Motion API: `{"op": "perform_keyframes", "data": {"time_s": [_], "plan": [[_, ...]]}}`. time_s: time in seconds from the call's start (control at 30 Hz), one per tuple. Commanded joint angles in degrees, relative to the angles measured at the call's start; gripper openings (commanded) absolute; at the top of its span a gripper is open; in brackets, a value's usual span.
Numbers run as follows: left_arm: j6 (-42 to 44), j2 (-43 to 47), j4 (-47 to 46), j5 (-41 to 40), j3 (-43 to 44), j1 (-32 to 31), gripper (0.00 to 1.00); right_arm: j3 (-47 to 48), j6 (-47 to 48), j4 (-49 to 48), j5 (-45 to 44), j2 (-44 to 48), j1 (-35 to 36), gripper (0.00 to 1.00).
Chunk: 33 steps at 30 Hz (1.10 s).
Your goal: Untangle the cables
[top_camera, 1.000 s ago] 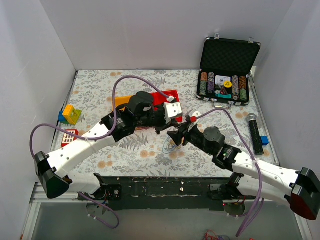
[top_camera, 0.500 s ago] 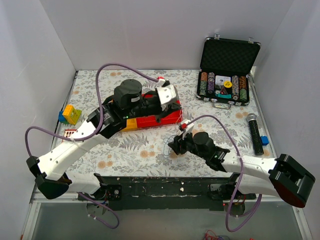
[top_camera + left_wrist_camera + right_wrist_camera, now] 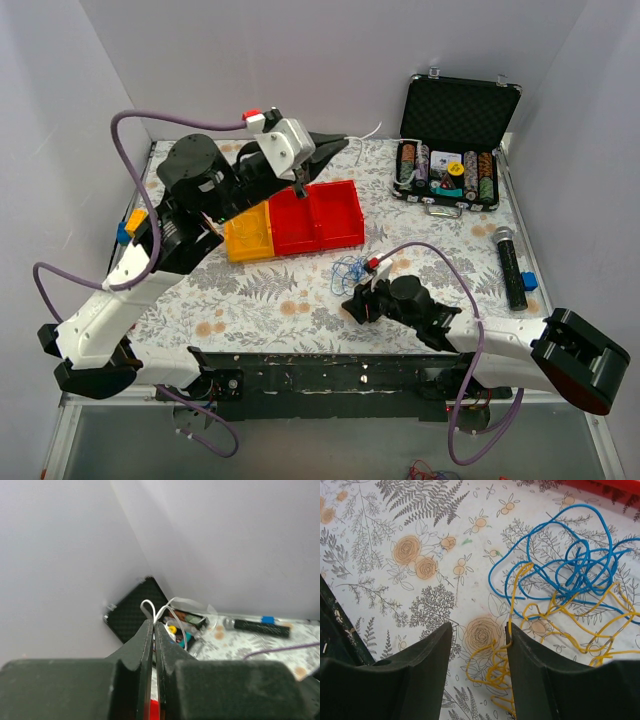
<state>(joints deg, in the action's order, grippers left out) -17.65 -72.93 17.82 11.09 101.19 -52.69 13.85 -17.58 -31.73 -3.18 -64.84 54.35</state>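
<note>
Only the white cable is apart. A blue cable [image 3: 570, 565] and a yellow cable [image 3: 555, 615] sit loosely looped together on the flowered tablecloth [image 3: 280, 290], seen in the top view as a small bundle [image 3: 348, 270]. My right gripper [image 3: 479, 630] is open just above the cloth, and coils of the yellow cable lie between its fingers, touching the right one. In the top view this gripper [image 3: 352, 300] is at the bundle's near side. My left gripper [image 3: 338, 144] is raised high near the back wall, shut on a white cable [image 3: 172, 607] that loops out past its tips [image 3: 153, 625].
Red bins [image 3: 320, 215] and a yellow bin [image 3: 248, 237] stand left of the bundle. An open black case of poker chips [image 3: 455, 130] is at the back right. A black microphone [image 3: 510, 265] and blue block [image 3: 528, 281] lie at the right, toy blocks [image 3: 135, 225] at the left.
The left arm has lifted up, carrying the white cable away from the bundle and uncovering the bins. The right gripper has drawn nearer and lower beside the bundle.
</note>
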Motion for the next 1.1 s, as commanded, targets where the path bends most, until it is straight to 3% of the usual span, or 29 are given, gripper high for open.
{"op": "perform_keyframes", "data": {"time_s": [0.0, 0.17, 0.27, 0.33, 0.4, 0.67, 0.87, 1.07], "plan": [[4.8, 0.6, -4.7, -4.1, 3.7, -0.1, 0.00, -1.7, -2.2, -3.8, 0.9, 0.2, 0.1, 0.56], [9.3, 2.3, -11.3, -13.3, -0.3, -0.1, 0.00, -1.4, -2.7, -3.5, 2.4, 0.4, 0.1, 0.56], [13.9, 6.6, -23.4, -24.2, -13.6, -0.1, 0.00, -0.2, -2.0, -2.0, 2.7, 2.0, 0.1, 0.55], [22.1, 9.1, -31.8, -28.8, -23.2, 0.4, 0.00, 0.6, -1.6, -0.6, 2.7, 3.0, 0.1, 0.54], [24.7, 10.3, -39.3, -31.4, -31.1, 3.1, 0.00, 0.7, -1.6, 0.3, 2.5, 3.9, 0.1, 0.54], [3.5, 11.0, -22.2, -30.1, -34.6, 18.5, 0.00, -0.3, -1.9, 1.9, 2.2, 7.3, 0.1, 0.52], [-0.9, 12.7, -18.6, -29.5, -40.4, 22.2, 0.00, -1.1, -2.1, 2.4, 2.0, 8.4, 0.1, 0.52], [-5.0, 11.9, -18.1, -35.0, -48.6, 25.3, 0.00, -1.4, -2.2, 2.5, 2.1, 9.2, 0.0, 0.51]]}}
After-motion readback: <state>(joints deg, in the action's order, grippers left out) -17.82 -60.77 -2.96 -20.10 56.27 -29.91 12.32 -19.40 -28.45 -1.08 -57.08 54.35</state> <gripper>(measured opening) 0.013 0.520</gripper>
